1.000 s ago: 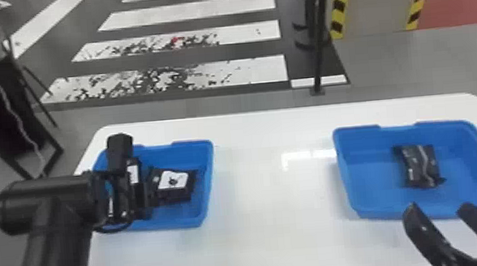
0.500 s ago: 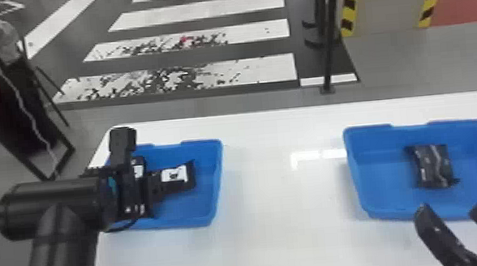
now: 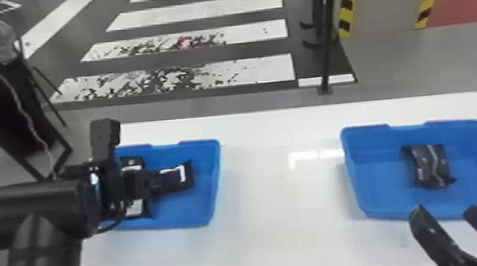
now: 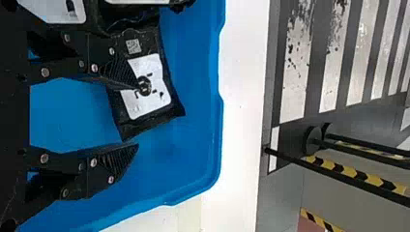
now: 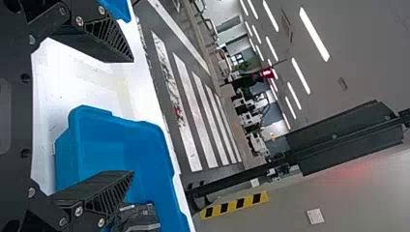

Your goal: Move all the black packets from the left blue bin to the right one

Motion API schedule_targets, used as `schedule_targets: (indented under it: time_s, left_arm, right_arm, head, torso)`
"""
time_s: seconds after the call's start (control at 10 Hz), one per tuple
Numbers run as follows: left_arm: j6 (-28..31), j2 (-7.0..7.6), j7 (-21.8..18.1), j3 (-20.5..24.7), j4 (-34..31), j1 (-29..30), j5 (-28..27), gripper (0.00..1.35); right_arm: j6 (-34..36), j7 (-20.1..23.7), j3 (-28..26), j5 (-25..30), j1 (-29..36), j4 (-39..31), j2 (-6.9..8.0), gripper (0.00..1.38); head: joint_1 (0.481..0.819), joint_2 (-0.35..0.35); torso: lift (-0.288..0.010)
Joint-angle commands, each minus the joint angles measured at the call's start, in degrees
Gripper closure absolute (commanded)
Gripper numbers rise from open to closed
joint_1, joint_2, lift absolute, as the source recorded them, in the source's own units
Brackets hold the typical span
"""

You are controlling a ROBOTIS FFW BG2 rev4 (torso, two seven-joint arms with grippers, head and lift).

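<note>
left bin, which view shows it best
Head view: it shows the left bin's far, right and near walls, though the left arm covers its left end. The left wrist view gives its far right corner closer up; the right wrist view, a small part.

Head cam: high, farther off, faces forward-down. Left wrist cam: close behind its fingers (image 4: 118, 164), faces down-forward, left blue bin (image 3: 186, 208) past them. Right wrist cam: close behind its fingers (image 5: 104, 193), more level, right blue bin (image 3: 379, 180) past them. All 3 share crosswalk (image 3: 261, 69).

The left arm (image 3: 38, 215) is black and tubular, its gripper (image 3: 122, 186) black with round silver screws (image 4: 45, 72).
</note>
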Motion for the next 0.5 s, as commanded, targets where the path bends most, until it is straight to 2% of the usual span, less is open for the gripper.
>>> schedule_targets:
  time_s: [0.0, 0.2, 0.4]
  left_arm:
    - [0.76, 0.61, 0.0, 0.57, -0.25, -1.23, -3.18, 0.14]
    - [1.61, 1.05, 0.0, 0.11, 1.16, -3.62, -7.17, 0.13]
    - [1.47, 1.93, -0.09, -4.35, 8.33, -7.84, -8.43, 0.13]
  right_arm:
    - [0.22, 0.0, 0.0, -0.04, 0.01, 0.14, 0.05, 0.21]
    - [0.36, 0.09, 0.11, -0.26, -0.13, 0.28, 0.05, 0.21]
    - [0.5, 0.09, 0.11, -0.61, -0.27, 0.42, 0.05, 0.22]
  head:
    - [0.695, 0.177]
    - [0.695, 0.204]
    - [0.695, 0.228]
  torso:
    - [-0.14]
    - [-0.14]
    - [-0.14]
